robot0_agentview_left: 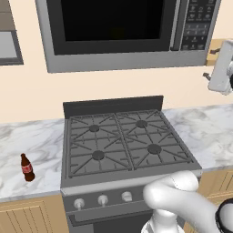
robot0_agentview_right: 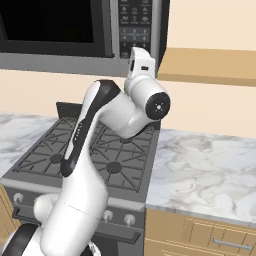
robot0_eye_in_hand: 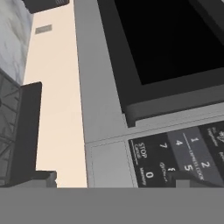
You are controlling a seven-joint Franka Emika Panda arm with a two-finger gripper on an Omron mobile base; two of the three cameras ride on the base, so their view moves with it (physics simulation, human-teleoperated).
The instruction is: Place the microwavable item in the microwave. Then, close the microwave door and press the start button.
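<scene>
The microwave (robot0_agentview_left: 127,32) fills the top of the left base view, its door (robot0_agentview_left: 109,25) shut flat. The claw (robot0_eye_in_hand: 114,178) is spread wide — holding nothing — right by the keypad (robot0_eye_in_hand: 179,153) at the hand view's lower right. A cola bottle (robot0_agentview_left: 27,167) stands lower left.

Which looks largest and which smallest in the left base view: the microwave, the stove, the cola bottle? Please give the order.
As they appear in that view:
1. The stove and the microwave look close in size; the microwave is cut off by the top edge, so I do not rank them.
2. The cola bottle, clearly smallest.
</scene>
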